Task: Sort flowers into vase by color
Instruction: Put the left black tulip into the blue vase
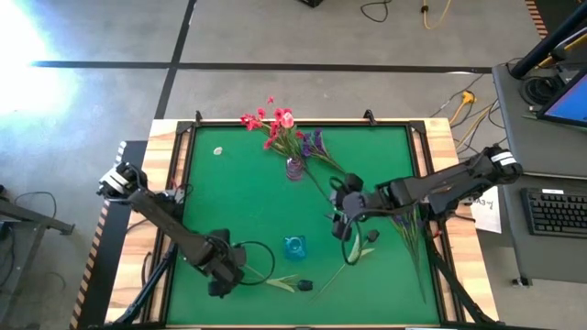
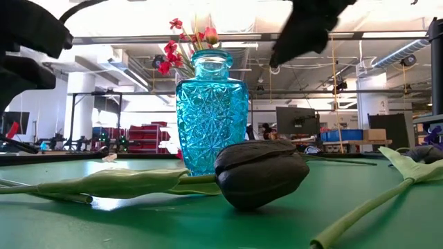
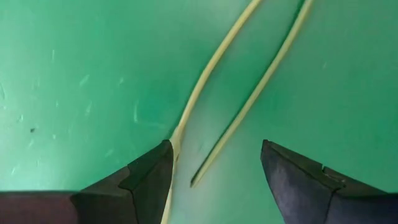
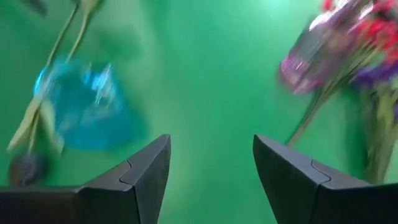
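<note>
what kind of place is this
Most likely a robotics lab or workshop in a big open industrial hall. The low view shows exposed ceiling pipes, benches with monitors and red bins behind the table; from above, a keyboard and loose floor cables sit beside it.

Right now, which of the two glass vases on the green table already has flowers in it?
The purple glass vase near the table's far edge: red flowers sit in it. The blue glass vase nearer the front is empty.
</note>
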`<state>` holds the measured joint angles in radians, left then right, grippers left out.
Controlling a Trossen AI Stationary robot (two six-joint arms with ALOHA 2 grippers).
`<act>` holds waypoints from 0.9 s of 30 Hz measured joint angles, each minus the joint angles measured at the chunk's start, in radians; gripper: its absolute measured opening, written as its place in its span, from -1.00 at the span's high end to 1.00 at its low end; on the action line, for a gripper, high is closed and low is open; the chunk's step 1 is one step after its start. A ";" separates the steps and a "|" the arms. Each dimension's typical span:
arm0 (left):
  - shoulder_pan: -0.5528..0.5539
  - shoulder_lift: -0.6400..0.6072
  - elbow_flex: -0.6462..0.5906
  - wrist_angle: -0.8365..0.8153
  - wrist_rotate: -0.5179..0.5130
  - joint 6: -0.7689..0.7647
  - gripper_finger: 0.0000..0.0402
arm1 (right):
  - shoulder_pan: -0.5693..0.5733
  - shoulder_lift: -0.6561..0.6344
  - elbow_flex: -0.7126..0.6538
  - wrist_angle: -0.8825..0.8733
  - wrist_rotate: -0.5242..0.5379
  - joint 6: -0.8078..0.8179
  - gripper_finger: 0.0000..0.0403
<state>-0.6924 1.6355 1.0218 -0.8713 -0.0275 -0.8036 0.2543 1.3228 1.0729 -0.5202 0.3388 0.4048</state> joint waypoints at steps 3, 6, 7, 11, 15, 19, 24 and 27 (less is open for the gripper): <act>-0.010 0.004 0.019 -0.001 -0.036 0.000 -0.15 | 0.037 0.000 0.000 -0.077 -0.070 0.037 -0.10; -0.012 0.001 0.036 -0.002 -0.078 -0.002 -0.15 | 0.077 0.005 0.000 -0.140 -0.173 0.046 -0.10; -0.012 0.001 0.045 -0.001 -0.094 -0.002 -0.15 | 0.094 0.006 0.000 -0.158 -0.196 0.048 -0.10; -0.012 0.001 0.079 0.008 -0.166 0.007 -0.15 | 0.169 0.024 -0.001 -0.204 -0.227 0.034 -0.10; -0.012 0.001 0.112 0.012 -0.245 0.016 -0.15 | 0.227 0.034 -0.007 -0.213 -0.228 0.042 -0.10; -0.012 0.000 0.112 0.092 -0.317 0.039 -0.15 | 0.244 0.037 -0.009 -0.221 -0.214 0.094 -0.10; -0.014 0.051 0.051 0.373 -0.398 0.172 -0.15 | 0.248 0.038 -0.009 -0.223 -0.206 0.102 -0.10; -0.013 0.091 0.047 0.468 -0.402 0.237 -0.15 | 0.248 0.038 -0.009 -0.222 -0.206 0.102 -0.10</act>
<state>-0.7056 1.7261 1.0687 -0.4029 -0.4292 -0.5666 0.5018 1.3609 1.0634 -0.7422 0.1329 0.5068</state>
